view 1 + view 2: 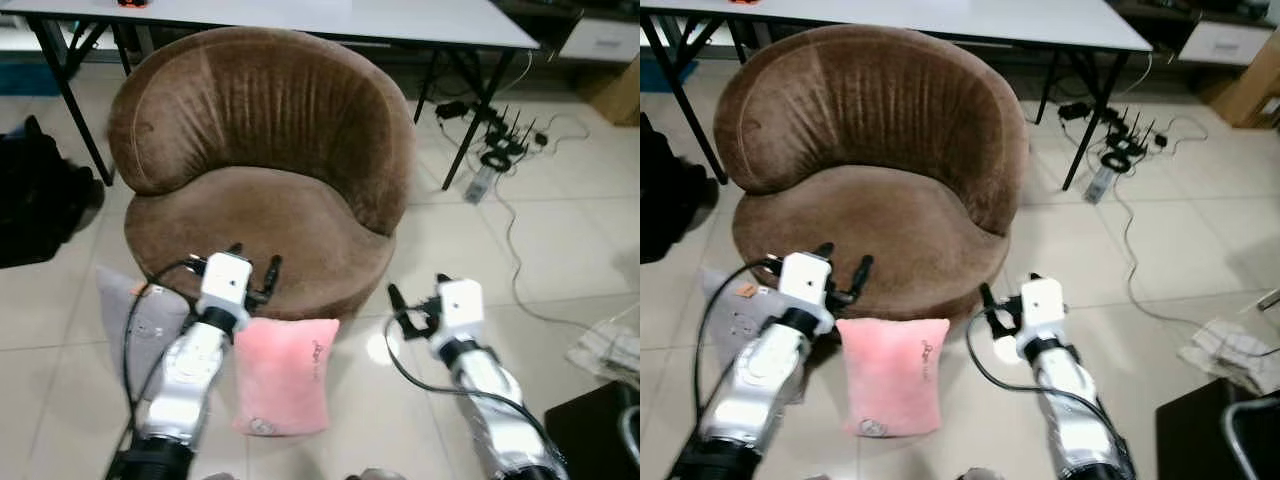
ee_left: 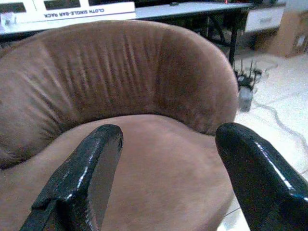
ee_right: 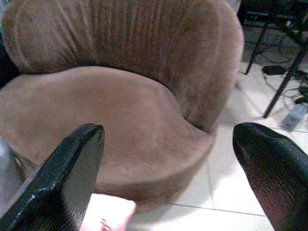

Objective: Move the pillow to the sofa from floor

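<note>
Pillow (image 1: 283, 375), pink, stands on the floor (image 1: 560, 250) leaning against the front edge of the brown round sofa (image 1: 260, 190), not yet gripped; a grey pillow (image 1: 140, 320) lies just beside it. Left end effector (image 1: 255, 268) hovers above it at the seat's front edge, fingers spread wide; right end effector (image 1: 412, 303) hangs over bare floor, also wide. Reaching looks like the step in hand; next, both should probably drop and close on the pillow's sides. Beyond the sofa stands a white table (image 1: 400, 20).
</note>
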`<state>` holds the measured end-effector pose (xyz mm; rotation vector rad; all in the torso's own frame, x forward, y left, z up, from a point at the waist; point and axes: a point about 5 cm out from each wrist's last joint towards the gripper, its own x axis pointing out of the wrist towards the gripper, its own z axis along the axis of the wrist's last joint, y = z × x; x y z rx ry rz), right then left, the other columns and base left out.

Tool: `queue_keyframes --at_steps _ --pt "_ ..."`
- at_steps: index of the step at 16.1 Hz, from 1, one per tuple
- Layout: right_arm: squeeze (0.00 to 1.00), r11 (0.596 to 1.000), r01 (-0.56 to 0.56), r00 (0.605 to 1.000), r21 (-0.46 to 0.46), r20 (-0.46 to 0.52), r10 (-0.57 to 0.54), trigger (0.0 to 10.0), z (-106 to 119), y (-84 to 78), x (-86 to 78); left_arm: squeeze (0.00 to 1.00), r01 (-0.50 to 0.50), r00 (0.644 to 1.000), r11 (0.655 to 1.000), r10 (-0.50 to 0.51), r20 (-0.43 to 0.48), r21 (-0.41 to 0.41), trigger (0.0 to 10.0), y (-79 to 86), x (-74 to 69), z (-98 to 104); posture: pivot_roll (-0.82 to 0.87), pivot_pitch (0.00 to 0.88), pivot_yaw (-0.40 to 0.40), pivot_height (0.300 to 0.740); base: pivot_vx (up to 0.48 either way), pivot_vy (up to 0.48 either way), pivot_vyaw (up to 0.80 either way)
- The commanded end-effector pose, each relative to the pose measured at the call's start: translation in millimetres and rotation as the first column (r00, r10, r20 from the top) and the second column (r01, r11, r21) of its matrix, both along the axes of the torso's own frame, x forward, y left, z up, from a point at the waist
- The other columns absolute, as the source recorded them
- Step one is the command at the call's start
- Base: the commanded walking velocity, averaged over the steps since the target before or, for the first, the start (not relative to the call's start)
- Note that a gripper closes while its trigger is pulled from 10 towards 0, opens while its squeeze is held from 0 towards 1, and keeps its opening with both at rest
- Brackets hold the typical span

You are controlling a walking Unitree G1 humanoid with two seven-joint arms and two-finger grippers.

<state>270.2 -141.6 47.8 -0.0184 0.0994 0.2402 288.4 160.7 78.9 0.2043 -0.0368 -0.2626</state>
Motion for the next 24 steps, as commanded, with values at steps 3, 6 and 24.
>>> queue_keyframes --at_steps 3,6,24 --pt "0.0 1.0 -0.015 1.0 0.007 -0.005 0.015 10.0 -2 10.8 7.8 0.0 -0.003 1.0 1.0 0.003 0.007 0.031 10.0 12.7 1.9 9 0.05 0.073 -0.026 0.74 0.0 0.0 0.0" --pt "0.0 1.0 -0.009 1.0 0.007 -0.014 0.009 10.0 -7 14.0 11.0 0.0 0.036 0.999 0.997 -0.036 0.002 0.065 10.0 8.2 -0.7 8 0.05 0.064 -0.018 0.74 0.0 0.0 0.0" --pt "0.0 0.998 -0.057 0.998 -0.029 -0.01 0.057 10.0 -8 26.1 13.7 0.0 0.084 0.993 0.993 -0.077 -0.085 0.083 10.0 -8.8 9.7 -1 -0.02 0.061 -0.016 0.74 0.149 0.0 0.0"
